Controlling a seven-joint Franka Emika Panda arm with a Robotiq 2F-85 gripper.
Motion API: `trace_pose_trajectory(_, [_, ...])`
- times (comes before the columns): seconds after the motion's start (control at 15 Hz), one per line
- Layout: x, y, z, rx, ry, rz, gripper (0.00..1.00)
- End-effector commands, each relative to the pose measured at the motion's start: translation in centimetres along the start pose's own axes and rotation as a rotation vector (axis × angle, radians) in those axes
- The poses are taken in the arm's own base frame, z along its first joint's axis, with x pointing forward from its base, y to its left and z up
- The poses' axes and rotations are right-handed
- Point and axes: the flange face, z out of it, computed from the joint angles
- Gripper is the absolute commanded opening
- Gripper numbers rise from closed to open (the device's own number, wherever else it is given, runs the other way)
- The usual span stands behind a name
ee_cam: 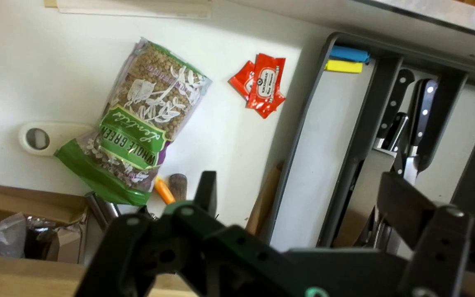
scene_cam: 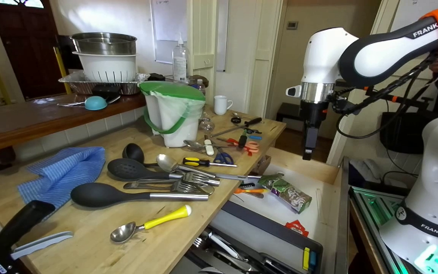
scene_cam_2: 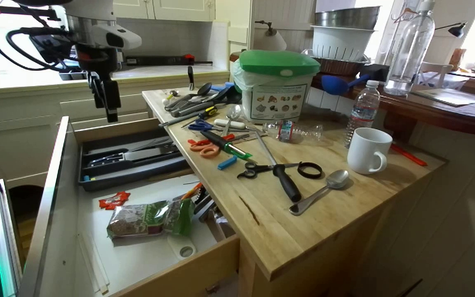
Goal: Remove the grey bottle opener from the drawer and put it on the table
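The open drawer (scene_cam: 321,169) has a white floor and pale wood sides; it also shows in an exterior view (scene_cam_2: 179,274) and from above in the wrist view (ee_cam: 27,82). No grey bottle opener can be made out for certain. A pale tool with an oval grey end (ee_cam: 36,139) lies partly under a lentil bag; it also shows in an exterior view (scene_cam_2: 182,247). The wooden table (scene_cam_2: 324,222) adjoins the drawer and carries many utensils. My gripper (ee_cam: 303,196) is open and empty, raised above the drawer in both exterior views (scene_cam: 307,154) (scene_cam_2: 111,115).
The lentil bag (ee_cam: 138,111) and red sauce packets (ee_cam: 264,84) lie on the drawer floor. A dark tray (ee_cam: 324,78) with knives fills one end. A cardboard box (ee_cam: 68,210) sits near the table edge. The table holds a green-lidded bucket (scene_cam_2: 276,90) and white mug (scene_cam_2: 365,148).
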Motion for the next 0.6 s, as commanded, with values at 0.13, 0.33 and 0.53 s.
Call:
trace_pose_trajectory(0.13, [1.8, -6.2, 2.1, -0.212, 0.161, -0.069, 1.0])
trace_pose_trajectory(0.33, [2.5, -9.7, 3.7, -0.264, 0.268, -0.056, 1.0])
trace_pose_trajectory(0.53, [3.3, -11.4, 5.2, -0.271, 0.327, -0.012, 1.0])
